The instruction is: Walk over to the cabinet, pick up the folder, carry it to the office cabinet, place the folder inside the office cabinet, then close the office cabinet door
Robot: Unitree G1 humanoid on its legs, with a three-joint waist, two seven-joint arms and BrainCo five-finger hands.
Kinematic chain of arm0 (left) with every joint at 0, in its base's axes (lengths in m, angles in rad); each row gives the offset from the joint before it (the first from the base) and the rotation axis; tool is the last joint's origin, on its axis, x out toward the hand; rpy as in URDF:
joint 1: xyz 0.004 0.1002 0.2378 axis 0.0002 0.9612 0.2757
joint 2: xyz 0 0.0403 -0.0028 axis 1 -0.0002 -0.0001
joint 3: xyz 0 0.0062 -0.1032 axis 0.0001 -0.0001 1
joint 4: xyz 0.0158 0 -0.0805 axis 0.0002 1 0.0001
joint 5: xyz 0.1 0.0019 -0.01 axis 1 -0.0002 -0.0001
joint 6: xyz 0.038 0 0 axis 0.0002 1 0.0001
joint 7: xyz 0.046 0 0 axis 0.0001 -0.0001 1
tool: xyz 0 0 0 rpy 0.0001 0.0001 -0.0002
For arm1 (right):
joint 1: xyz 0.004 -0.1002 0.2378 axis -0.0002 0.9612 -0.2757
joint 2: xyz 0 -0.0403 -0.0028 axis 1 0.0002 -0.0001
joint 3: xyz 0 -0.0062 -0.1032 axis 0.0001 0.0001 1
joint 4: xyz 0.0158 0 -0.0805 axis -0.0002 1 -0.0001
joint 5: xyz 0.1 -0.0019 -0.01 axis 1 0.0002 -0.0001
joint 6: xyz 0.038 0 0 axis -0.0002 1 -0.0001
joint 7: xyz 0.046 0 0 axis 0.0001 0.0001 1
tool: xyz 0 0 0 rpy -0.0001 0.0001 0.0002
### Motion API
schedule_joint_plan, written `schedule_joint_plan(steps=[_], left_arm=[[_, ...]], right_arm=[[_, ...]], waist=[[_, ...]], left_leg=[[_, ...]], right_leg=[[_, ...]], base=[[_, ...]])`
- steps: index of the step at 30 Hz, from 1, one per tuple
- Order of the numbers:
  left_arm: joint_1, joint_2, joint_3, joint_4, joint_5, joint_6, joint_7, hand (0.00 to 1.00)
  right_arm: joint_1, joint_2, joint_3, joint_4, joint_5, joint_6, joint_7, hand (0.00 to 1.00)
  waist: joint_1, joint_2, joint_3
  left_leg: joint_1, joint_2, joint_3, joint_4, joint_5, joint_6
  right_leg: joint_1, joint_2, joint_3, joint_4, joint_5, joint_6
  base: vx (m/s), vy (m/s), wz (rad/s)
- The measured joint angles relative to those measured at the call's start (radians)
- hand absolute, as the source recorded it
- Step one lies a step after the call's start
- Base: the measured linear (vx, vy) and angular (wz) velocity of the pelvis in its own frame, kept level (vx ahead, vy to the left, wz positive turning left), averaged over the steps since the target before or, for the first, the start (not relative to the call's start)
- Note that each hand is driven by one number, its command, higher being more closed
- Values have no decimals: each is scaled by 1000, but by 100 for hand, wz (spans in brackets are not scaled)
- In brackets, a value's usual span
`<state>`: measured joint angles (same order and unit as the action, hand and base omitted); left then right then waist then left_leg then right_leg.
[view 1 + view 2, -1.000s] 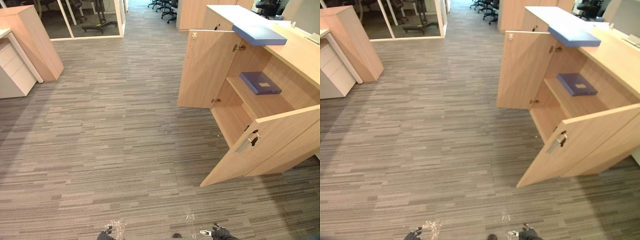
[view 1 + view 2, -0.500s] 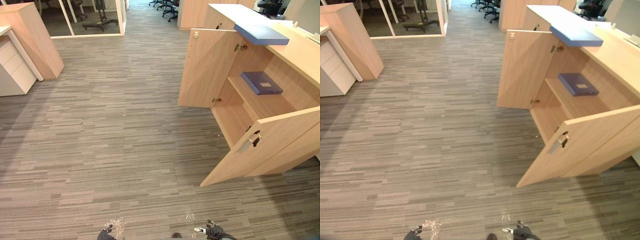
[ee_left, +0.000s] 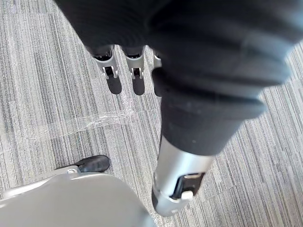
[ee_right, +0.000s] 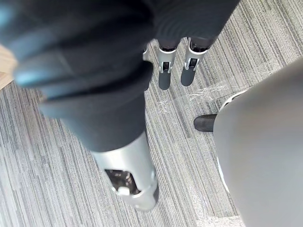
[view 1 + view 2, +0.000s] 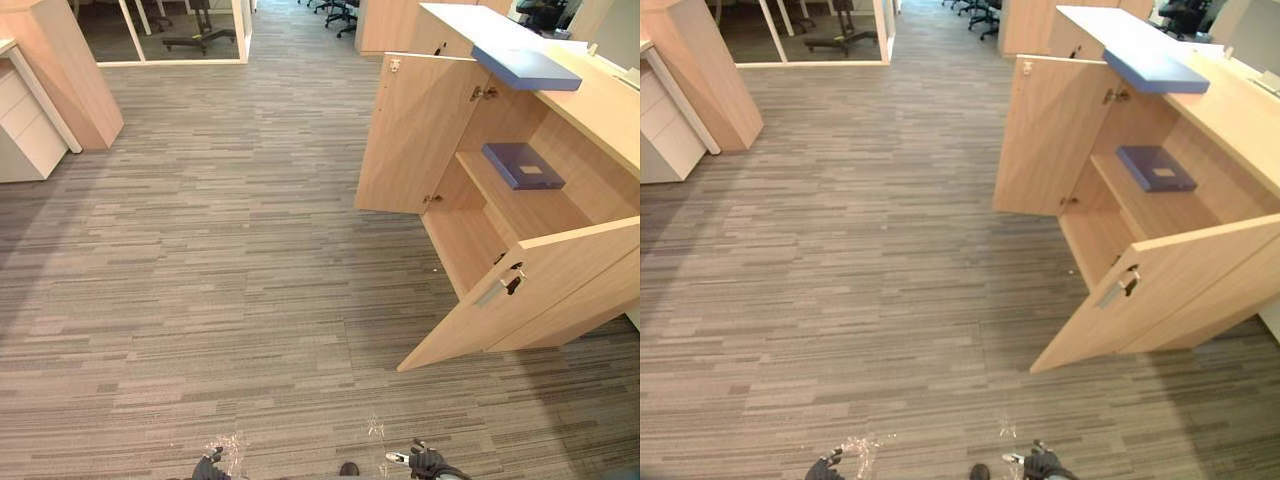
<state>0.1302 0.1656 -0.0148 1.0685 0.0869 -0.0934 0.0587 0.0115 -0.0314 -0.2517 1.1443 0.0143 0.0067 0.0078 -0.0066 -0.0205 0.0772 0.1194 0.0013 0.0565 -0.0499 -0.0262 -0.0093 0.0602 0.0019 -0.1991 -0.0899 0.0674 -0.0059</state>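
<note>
The carpet (image 5: 200, 250) under me is matt, rough-looking woven cloth. The office cabinet (image 5: 415, 130) is smooth pale wood with a soft satin face and a bright metal handle (image 5: 492, 291) on its near door. The folder (image 5: 522, 165) on its shelf looks like smooth matt plastic with a paper label, and my left hand (image 3: 137, 71) and right hand (image 4: 165, 71) have glossy metal fingers under matt ribbed covers.
</note>
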Motion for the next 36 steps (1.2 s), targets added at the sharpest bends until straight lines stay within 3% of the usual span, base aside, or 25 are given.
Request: schedule_joint_plan(steps=[7,10,11,12,14,15,17,18,20,23,24,25,28,30,32,34,35,36], left_arm=[[-6,3,-1,0,0,-2,2,0],[-9,8,7,-11,-7,-2,12,0],[-10,9,26,-28,-19,-3,22,0],[-9,2,59,-49,-30,-6,30,0],[-7,-11,105,-80,-58,-11,43,0],[-6,-28,140,-100,-68,-12,50,0],[4,-49,177,-111,-106,-20,69,0],[12,-54,184,-120,-123,-26,79,0],[13,-54,184,-119,-122,-26,79,0],[18,-61,173,-116,-118,-25,79,0],[23,-67,172,-116,-118,-25,79,0],[22,-65,171,-110,-118,-24,79,0],[15,-55,158,-107,-111,-24,79,0],[17,-46,117,-107,-95,-24,78,0],[19,-39,80,-105,-73,-24,77,0],[14,-44,23,-96,-38,-26,67,0],[9,-42,10,-97,-37,-28,66,0],[4,-40,-10,-97,-38,-34,65,0]], right_arm=[[-8,1,1,0,-1,-4,-1,0],[-16,6,9,-2,0,-6,-1,0],[-17,9,10,-3,2,-7,-2,0],[-18,10,11,-14,4,-9,-3,0],[-13,8,14,-37,5,-11,-8,0],[-7,3,20,-52,4,-11,-11,0],[2,0,18,-75,5,-11,-13,0],[8,-4,17,-79,5,-11,-15,0],[9,-7,17,-80,5,-11,-16,0],[9,-10,17,-79,5,-11,-17,0],[10,-14,17,-79,5,-11,-16,0],[9,-15,18,-64,4,-11,-17,0],[4,-5,11,-46,2,-11,-11,0],[2,-4,12,-37,-1,-11,-10,0],[1,-6,13,-31,-1,-10,-8,0],[-1,-36,12,-34,0,-10,-8,0],[-4,-42,12,-35,0,-9,-8,0],[0,-53,13,-56,0,-16,-12,0]], waist=[[-1,1,11],[-2,-12,33],[-2,-20,46],[1,-22,67],[3,-21,93],[3,-12,101],[13,0,113],[19,1,113],[23,1,113],[26,15,107],[27,29,100],[31,30,95],[39,13,78],[52,12,54],[54,18,37],[45,51,6],[39,53,5],[27,60,5]], left_leg=[[-15,-10,-49,-17,22,3],[-32,-13,-47,15,9,-7],[-73,-14,-47,99,-32,-18],[-138,-8,-23,247,-88,-53],[-248,14,65,506,-114,-88],[-303,40,107,640,-108,-85],[-377,113,184,800,-175,-15],[-408,162,223,758,-199,-8],[-416,160,218,637,-189,-21],[-376,137,188,205,-65,-74],[-368,147,183,160,-39,-91],[-358,133,211,161,47,-85],[-357,77,241,203,50,-57],[-316,30,289,194,30,-4],[-277,-3,320,172,16,18],[-222,-41,342,153,-14,61],[-197,-52,334,145,-18,66],[-134,-78,315,127,-30,81]], right_leg=[[-1,-13,-56,0,-5,6],[2,-17,-58,1,-9,8],[-1,-23,-61,7,-25,10],[1,-26,-63,13,-39,-3],[1,-38,-63,43,-56,-10],[7,-39,-62,57,-67,-19],[29,-42,-46,87,-93,-17],[30,-59,-25,95,-104,-7],[32,-82,-11,95,-109,1],[33,-141,17,88,-132,53],[34,-142,24,82,-135,72],[52,-167,36,66,-142,96],[61,-223,28,102,-138,101],[60,-281,40,105,-104,149],[51,-316,44,134,-96,154],[-45,-362,84,357,-96,154],[-81,-384,83,458,-95,152],[-156,-441,50,674,-56,89]], base=[[-13,-4,23],[-4,0,3],[-9,6,8],[-26,16,6],[-63,26,1],[-45,18,-5],[57,31,-20],[102,74,-29],[118,134,-24],[235,312,-22],[268,373,-33],[324,354,-31],[394,273,-19],[358,233,-44],[376,260,-57],[385,324,-50],[335,260,-16],[339,226,10]])
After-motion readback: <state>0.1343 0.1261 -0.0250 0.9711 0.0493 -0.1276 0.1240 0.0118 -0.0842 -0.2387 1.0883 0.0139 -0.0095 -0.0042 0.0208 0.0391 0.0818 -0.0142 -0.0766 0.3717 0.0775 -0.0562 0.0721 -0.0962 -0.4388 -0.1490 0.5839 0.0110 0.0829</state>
